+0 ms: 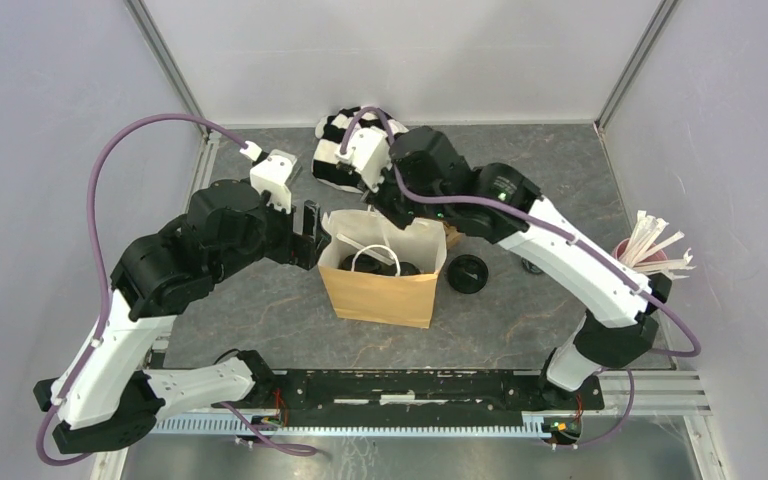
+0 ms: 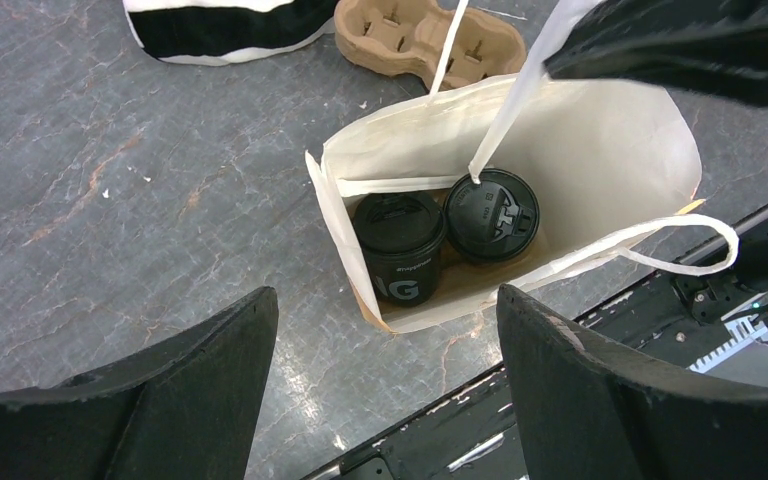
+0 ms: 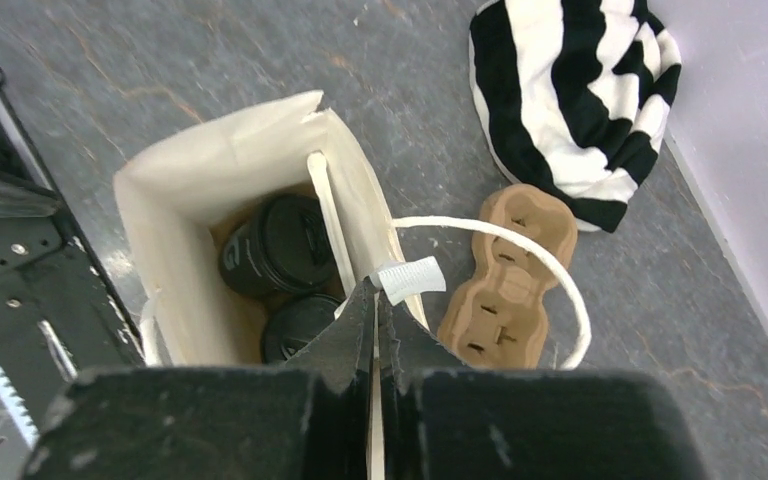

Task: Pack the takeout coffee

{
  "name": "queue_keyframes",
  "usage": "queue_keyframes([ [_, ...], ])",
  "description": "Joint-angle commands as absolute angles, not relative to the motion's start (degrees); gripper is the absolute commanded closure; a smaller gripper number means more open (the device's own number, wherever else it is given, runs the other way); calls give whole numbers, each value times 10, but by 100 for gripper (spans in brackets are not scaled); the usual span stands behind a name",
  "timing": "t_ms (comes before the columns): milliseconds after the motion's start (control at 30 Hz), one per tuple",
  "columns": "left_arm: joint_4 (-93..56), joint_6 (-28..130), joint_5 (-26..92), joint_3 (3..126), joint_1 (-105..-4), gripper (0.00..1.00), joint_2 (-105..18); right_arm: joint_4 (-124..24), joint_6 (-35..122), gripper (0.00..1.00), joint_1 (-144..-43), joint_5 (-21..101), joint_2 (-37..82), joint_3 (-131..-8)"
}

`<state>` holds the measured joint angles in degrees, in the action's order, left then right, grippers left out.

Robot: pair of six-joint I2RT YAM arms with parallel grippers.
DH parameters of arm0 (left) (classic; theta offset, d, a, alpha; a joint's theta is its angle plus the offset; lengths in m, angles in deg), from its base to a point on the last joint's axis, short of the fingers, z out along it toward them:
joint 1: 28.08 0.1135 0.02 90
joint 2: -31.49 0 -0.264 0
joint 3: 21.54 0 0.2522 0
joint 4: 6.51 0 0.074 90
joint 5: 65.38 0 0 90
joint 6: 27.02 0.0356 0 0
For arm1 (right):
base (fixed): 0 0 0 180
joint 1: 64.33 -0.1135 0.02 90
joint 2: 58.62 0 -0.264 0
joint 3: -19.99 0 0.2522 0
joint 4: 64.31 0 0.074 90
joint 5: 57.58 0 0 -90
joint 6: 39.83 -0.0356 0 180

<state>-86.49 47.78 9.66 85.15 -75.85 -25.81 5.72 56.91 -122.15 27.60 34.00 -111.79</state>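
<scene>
Two takeout coffee cups, black with flat black lids, stand side by side inside the open brown paper bag: one on the left, the other beside it. The right wrist view looks down on both, one above the other. My right gripper is shut on a white paper-wrapped straw over the open bag. My left gripper hangs open and empty just left of the bag.
A black round lidded thing sits on the table right of the bag. The brown cardboard carrier and a black-and-white striped cloth lie behind the bag. A pink cup with white sticks stands at the right edge.
</scene>
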Motion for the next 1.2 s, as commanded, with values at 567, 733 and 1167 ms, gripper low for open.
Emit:
queue_keyframes([
  [567,-870,461,77,871,-761,14,-261,-101,618,92,-1241,228,359,-934],
  [733,-870,461,76,870,-761,14,-262,-108,603,86,-1241,214,362,-893],
  [1167,-867,453,62,895,-761,10,-256,-65,472,30,-1241,113,272,-1011],
])
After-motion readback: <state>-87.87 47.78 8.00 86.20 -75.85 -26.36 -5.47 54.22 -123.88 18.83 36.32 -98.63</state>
